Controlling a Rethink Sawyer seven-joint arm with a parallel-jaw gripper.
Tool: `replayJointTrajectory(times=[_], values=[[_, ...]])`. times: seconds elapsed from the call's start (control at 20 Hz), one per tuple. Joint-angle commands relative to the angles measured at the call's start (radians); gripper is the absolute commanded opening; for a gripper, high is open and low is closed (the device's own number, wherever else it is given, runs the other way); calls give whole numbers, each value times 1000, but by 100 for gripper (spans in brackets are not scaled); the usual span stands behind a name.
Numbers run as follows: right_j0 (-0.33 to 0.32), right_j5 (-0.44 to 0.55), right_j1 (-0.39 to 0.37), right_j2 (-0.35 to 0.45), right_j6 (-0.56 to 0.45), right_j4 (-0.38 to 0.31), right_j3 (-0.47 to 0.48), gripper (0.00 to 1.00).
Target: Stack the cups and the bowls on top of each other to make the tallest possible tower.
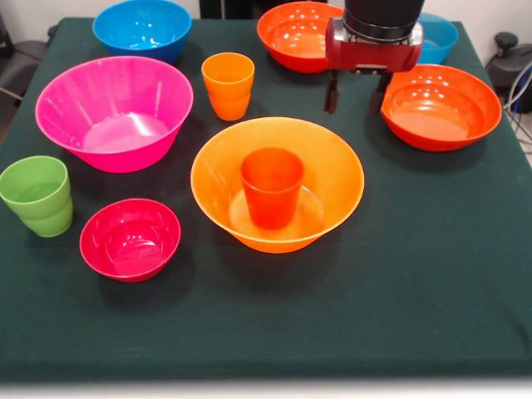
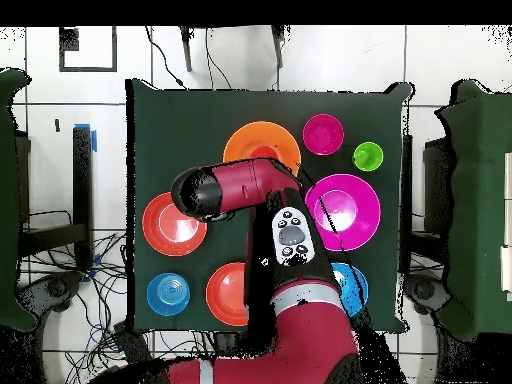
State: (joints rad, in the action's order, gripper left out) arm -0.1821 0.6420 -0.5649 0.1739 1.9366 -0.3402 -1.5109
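The tower (image 1: 277,184) is at its start: the widest orange bowl (image 1: 324,166) sits near the middle of the green-covered desk (image 1: 416,291), and 1 red-orange cup (image 1: 272,186) stands upright inside it, mouth up. Nothing else is stacked yet.

The gripper (image 1: 357,92) hangs above the desk in the gap between the wide orange bowl and a red-orange bowl (image 1: 440,106), nearer the latter's rim. Its 2 dark fingers are parted with only cloth showing between them, so it carries nothing. In the overhead view the arm's body covers the gripper, so that view adds nothing about it.

The loose pieces lie around the tower: a second red-orange bowl (image 1: 301,34) and a small blue bowl (image 1: 438,37) partly behind the arm at the far edge, a larger blue bowl (image 1: 142,28), the wide pink bowl (image 1: 114,112), a small crimson bowl (image 1: 130,238), an orange cup (image 1: 228,85) and a light green cup (image 1: 36,195).

The step in hand looks like choosing the next piece, most likely the red-orange bowl just beside the gripper. Picking it up would call for shifting over its near rim, lowering so that 1 finger goes inside the wall and 1 outside, and pinching. An upright bowl would only balance on the cup's narrow mouth, so centring it matters.
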Motion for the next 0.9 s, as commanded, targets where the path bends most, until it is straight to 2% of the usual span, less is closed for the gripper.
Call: replayJointTrajectory(times=[0.05, 0.9], values=[[22, 1, 57, 16, 87, 15, 15, 100], [29, -24, 63, 35, 90, 33, 6, 100]])
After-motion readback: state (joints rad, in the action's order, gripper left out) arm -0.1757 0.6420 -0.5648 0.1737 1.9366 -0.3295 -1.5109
